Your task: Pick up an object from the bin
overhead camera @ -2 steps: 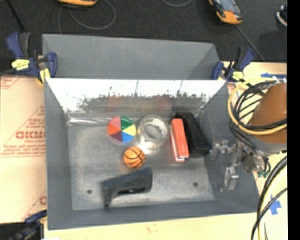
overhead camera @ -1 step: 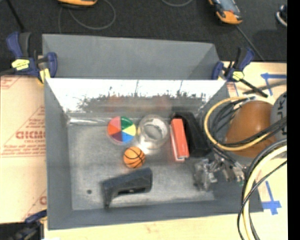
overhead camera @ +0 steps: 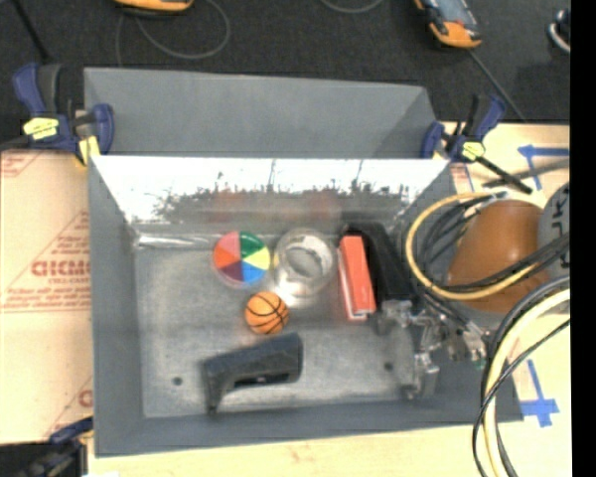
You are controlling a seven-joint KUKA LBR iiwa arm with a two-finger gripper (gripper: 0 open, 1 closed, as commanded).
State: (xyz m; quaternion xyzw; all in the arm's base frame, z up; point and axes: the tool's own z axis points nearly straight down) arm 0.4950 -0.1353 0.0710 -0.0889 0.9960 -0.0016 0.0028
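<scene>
End effector near orange block, black box.

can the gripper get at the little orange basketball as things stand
Probably yes: the basketball lies uncovered on the floor left of the gripper, bare floor between them, though a clear cup and dark grey block sit close.

Just left of the silvery-grey gripper is an orange-red flat box, with a black case beside it. Further left is a clear, glassy cup, then a ball patterned in wedges of red, yellow, green and blue. The small basketball is orange with thin black lines. The block well to the gripper's left is dark charcoal. The bin is matt grey, its back wall whitish with dark flecks. The arm's cover is brown-orange, and its cables are yellow and black.
</scene>
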